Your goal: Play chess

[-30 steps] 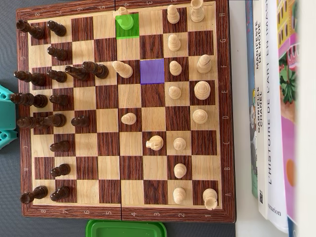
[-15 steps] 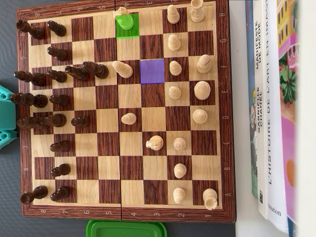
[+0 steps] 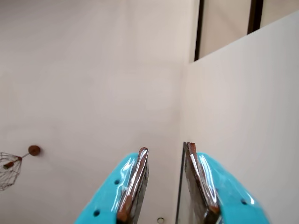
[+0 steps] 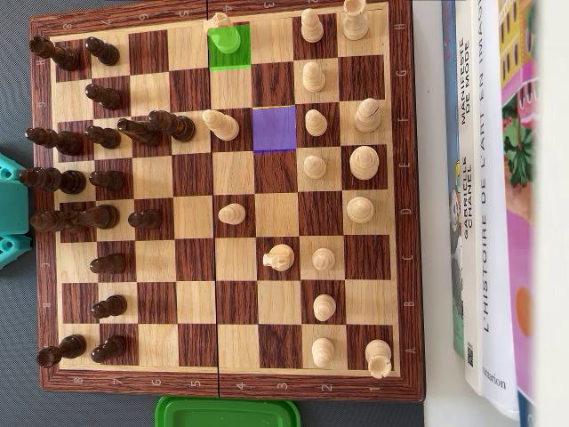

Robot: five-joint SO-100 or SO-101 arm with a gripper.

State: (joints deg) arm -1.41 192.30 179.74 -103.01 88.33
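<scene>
In the wrist view, the turquoise two-finger gripper point(image 3: 166, 151) is seen rising from the lower edge, pointed up toward a pale ceiling and white walls. Its two fingers, lined on the inner faces with brown-edged pads point(image 3: 135, 179), are parted, with nothing between them; the gripper is released and empty. A wire-cage ceiling lamp point(image 3: 9, 169) is seen at the left edge, and a dark-framed window strip point(image 3: 226, 23) at the upper right above a white partition wall point(image 3: 243, 116). No chess piece is shown in this view.

In the overhead view, the wooden chessboard of dark brown and light squares point(image 4: 222, 200) is laid on the dark grey bench point(image 4: 13, 89). The dark brown wooden pieces point(image 4: 98, 138) are grouped along the left side of the board, and the pale wooden pieces point(image 4: 338, 160) are spread over the right half. One square near the top edge is tinted green point(image 4: 228, 46), with a pale piece point(image 4: 218, 20) just above it and overlapping it. A second square, two rows lower and one column to the right, is tinted purple point(image 4: 274, 128) and is unoccupied. A turquoise part of the arm point(image 4: 11, 209) is seen at the left edge, beside the board. A green plastic lid point(image 4: 227, 412) is placed below the board, and a stack of books point(image 4: 489, 196) lies to the right.
</scene>
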